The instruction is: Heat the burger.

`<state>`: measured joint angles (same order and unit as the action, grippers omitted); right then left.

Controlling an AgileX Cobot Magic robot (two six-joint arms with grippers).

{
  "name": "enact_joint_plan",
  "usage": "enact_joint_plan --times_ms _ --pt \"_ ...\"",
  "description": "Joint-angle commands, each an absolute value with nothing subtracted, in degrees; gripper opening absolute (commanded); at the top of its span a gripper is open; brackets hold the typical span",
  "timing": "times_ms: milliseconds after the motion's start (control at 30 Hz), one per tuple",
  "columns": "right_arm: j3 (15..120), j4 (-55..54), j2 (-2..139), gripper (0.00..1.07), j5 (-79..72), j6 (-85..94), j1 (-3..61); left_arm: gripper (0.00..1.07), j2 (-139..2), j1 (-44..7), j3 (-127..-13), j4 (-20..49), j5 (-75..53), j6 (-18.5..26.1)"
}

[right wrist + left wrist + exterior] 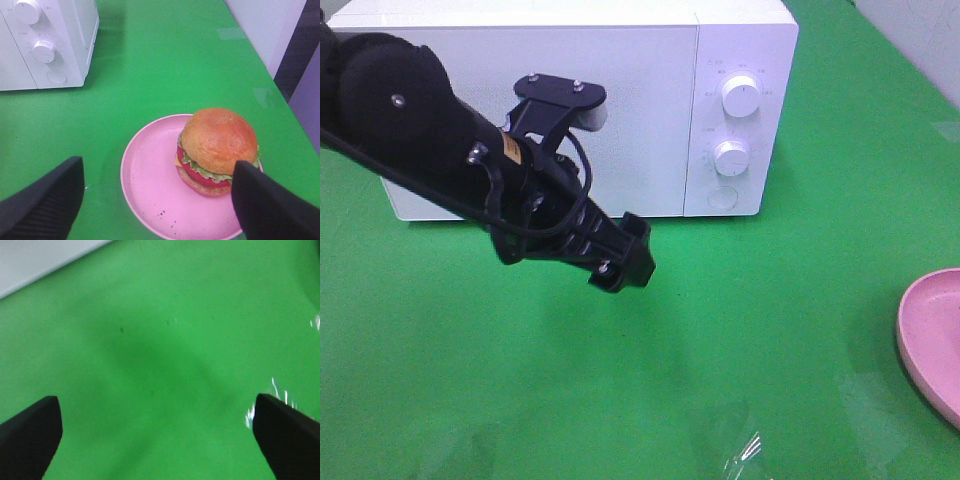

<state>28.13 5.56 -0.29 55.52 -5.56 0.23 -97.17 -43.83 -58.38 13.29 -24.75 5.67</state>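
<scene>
1. Golden-brown burger [217, 147] sits on the pink plate [150, 185] (toward its right part), lower middle of the right wrist frame.
2. Right gripper [157, 200] is spread wide, holding nothing.
3. Left gripper [157, 432] is also wide, over green table [770, 330]; white microwave [620, 100] at upper centre.

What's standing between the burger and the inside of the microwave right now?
The microwave door is shut, so it blocks the way in. The burger sits on the pink plate off to the microwave's right. The left gripper hangs open in front of the door, holding nothing. Bare green table lies between plate and microwave.
</scene>
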Motion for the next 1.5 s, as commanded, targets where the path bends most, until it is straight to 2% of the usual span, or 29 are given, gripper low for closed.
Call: enact_joint_plan --times_ms 33,133,200,300,333,367,400,433,467,500,533,567,600,633,667,700,733,800,900,1100,1267,1333,1500 --pt "27.96 5.67 -1.66 0.76 54.95 -4.98 -0.06 0.97 -92.07 -43.77 -58.16 12.66 -40.85 5.61" --pt "27.96 5.67 -1.66 0.76 54.95 -4.98 -0.06 0.97 -90.07 -43.54 -58.16 12.43 -45.21 5.56" --pt "27.96 5.67 -1.66 0.76 54.95 -4.98 -0.06 0.97 -85.71 -40.97 -58.16 11.92 -51.68 3.55" --pt "27.96 5.67 -1.66 0.76 54.95 -4.98 -0.06 0.97 -84.40 -39.53 -58.16 11.75 -53.17 3.32" --pt "27.96 5.67 -1.66 0.76 54.95 -4.98 -0.06 0.97 -81.70 -35.70 -58.16 11.34 -55.75 3.27" --pt "27.96 5.67 -1.66 0.76 54.95 -4.98 -0.06 0.97 -81.70 -35.70 -58.16 11.34 -55.75 3.27" --pt "27.96 5.67 -1.66 0.76 54.95 -4.98 -0.06 0.97 -79.35 -31.11 -58.16 10.66 -57.64 3.67" --pt "27.96 5.67 -1.66 0.76 54.95 -4.98 -0.06 0.97 -79.35 -31.11 -58.16 10.66 -57.64 3.67" --pt "27.96 5.67 -1.66 0.76 54.95 -4.98 -0.06 0.97 -77.12 -26.30 -58.16 9.57 -59.70 3.72" --pt "27.96 5.67 -1.66 0.76 54.95 -4.98 -0.06 0.97 -77.12 -26.30 -58.16 9.57 -59.70 3.72" --pt "27.96 5.67 -1.66 0.76 54.95 -4.98 -0.06 0.97 -74.83 -21.03 -58.16 8.71 -61.99 4.41" --pt "27.96 5.67 -1.66 0.76 54.95 -4.98 -0.06 0.97 -73.74 -17.99 -58.16 8.31 -63.48 4.76" --pt "27.96 5.67 -1.66 0.76 54.95 -4.98 -0.06 0.97 -73.74 -17.99 -58.16 8.31 -63.48 4.76" --pt "27.96 5.67 -1.66 0.76 54.95 -4.98 -0.06 0.97 -71.85 -12.20 -58.16 7.73 -66.06 5.50" --pt "27.96 5.67 -1.66 0.76 54.95 -4.98 -0.06 0.97 -71.85 -12.20 -58.16 7.73 -66.06 5.50" --pt "27.96 5.67 -1.66 0.76 54.95 -4.98 -0.06 0.97 -69.90 -7.68 -58.10 7.91 -68.41 5.50" --pt "27.96 5.67 -1.66 0.76 54.95 -4.98 -0.06 0.97 -69.90 -7.68 -58.10 7.91 -68.41 5.50" --pt "27.96 5.67 -1.66 0.76 54.95 -4.98 -0.06 0.97 -64.17 -2.06 -55.92 10.49 -68.01 4.30" --pt "27.96 5.67 -1.66 0.76 54.95 -4.98 -0.06 0.97 -62.80 -1.49 -54.95 10.77 -67.84 4.30" --pt "27.96 5.67 -1.66 0.76 54.95 -4.98 -0.06 0.97 -48.30 -1.03 -43.60 9.57 -67.27 5.10" --pt "27.96 5.67 -1.66 0.76 54.95 -4.98 -0.06 0.97 -42.86 -1.03 -39.53 9.05 -66.69 5.84" --pt "27.96 5.67 -1.66 0.76 54.95 -4.98 -0.06 0.97 -35.52 -1.03 -33.98 7.28 -63.88 6.02" --pt "27.96 5.67 -1.66 0.76 54.95 -4.98 -0.06 0.97 -30.37 -1.03 -30.19 6.53 -61.76 6.02"
